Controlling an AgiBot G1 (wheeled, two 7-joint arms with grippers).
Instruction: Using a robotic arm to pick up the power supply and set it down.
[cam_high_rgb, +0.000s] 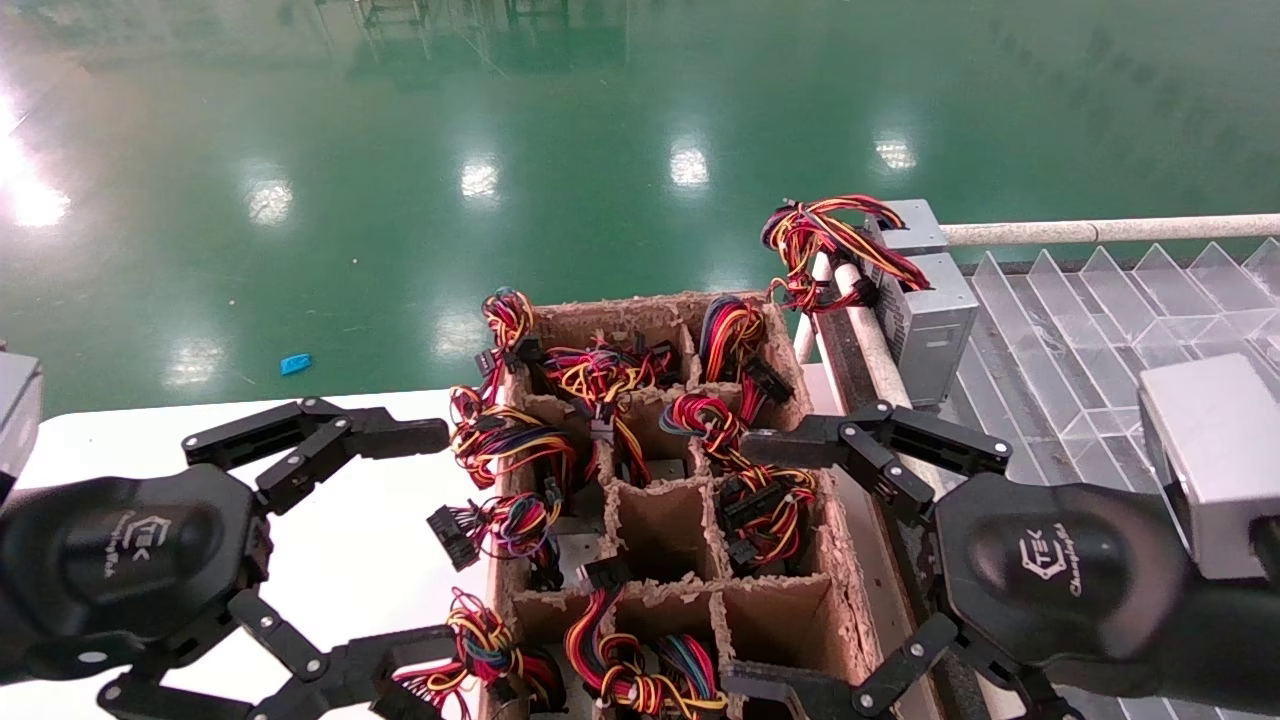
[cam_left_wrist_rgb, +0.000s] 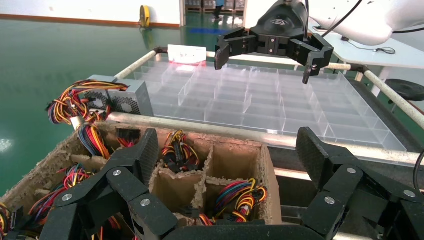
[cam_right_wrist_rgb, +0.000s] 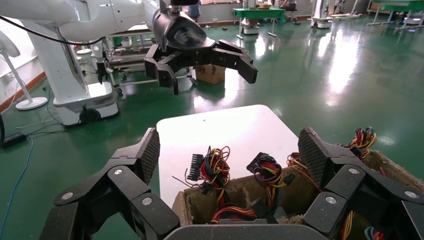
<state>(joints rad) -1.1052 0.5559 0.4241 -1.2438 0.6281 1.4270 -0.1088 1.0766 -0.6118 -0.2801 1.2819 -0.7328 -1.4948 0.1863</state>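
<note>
The right gripper (cam_high_rgb: 790, 560) hangs wide open and empty over the cardboard crate's (cam_high_rgb: 850, 590) right edge. The power supply (cam_high_rgb: 925, 315) lies just past the crate's far right corner, on end, nearer this arm than the equally open, empty left gripper (cam_high_rgb: 400, 540).

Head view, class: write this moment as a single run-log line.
left gripper: open, empty, above white table | right gripper: open, empty, over cardboard box | power supply: resting on clear tray's edge

Bright overhead lamps, w/ round glare spots on the glossy green floor (cam_high_rgb: 480, 180). Strong flare at head view's left edge. Pics mostly sharp, shadows soft.
</note>
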